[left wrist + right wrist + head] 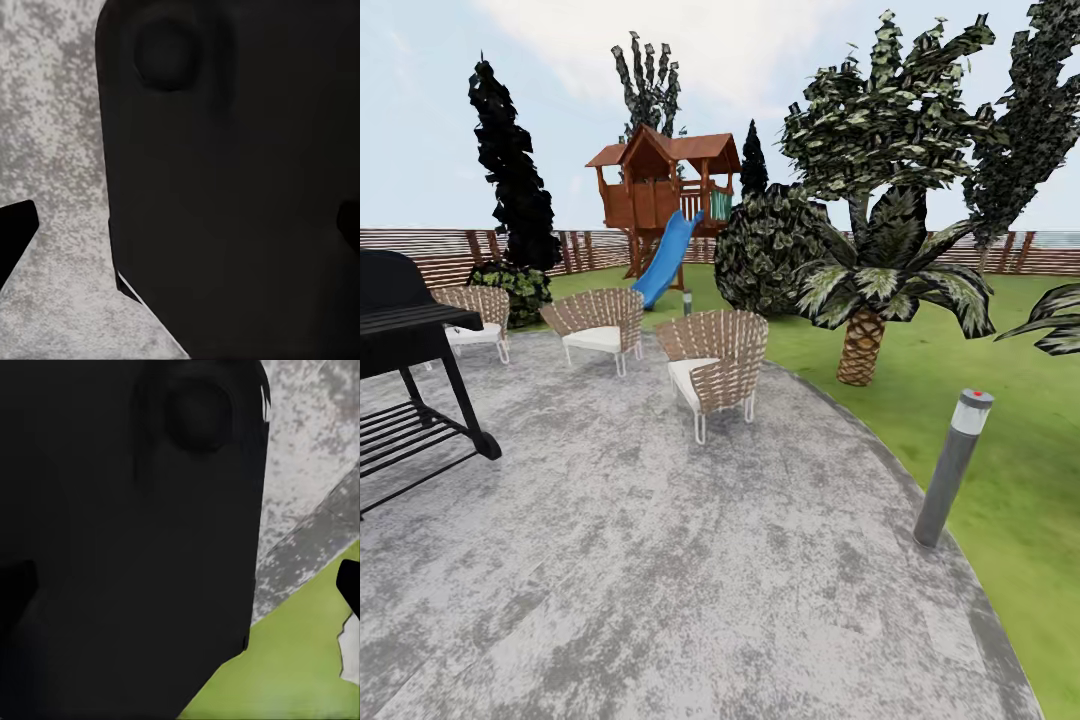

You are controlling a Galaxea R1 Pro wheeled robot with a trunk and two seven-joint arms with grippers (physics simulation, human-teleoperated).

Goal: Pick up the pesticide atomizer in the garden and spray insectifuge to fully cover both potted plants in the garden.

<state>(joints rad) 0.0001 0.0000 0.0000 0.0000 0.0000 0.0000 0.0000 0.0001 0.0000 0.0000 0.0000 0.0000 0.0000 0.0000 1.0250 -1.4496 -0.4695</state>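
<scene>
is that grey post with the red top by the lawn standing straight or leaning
Leaning. In the head view the lamp post has its red-topped head further right than its base, which sits at the paving edge beside the lawn.

light: bright, even daylight | shadows: almost none | render: coarse textures, wide-angle stretch at edges

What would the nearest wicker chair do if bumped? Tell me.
The nearest wicker chair probably slides or tips rather than resists: its woven shell looks light and it stands on thin pale legs. The stone paving looks flat, so it likely skids; rolling seems unlikely, as no wheels show.
</scene>
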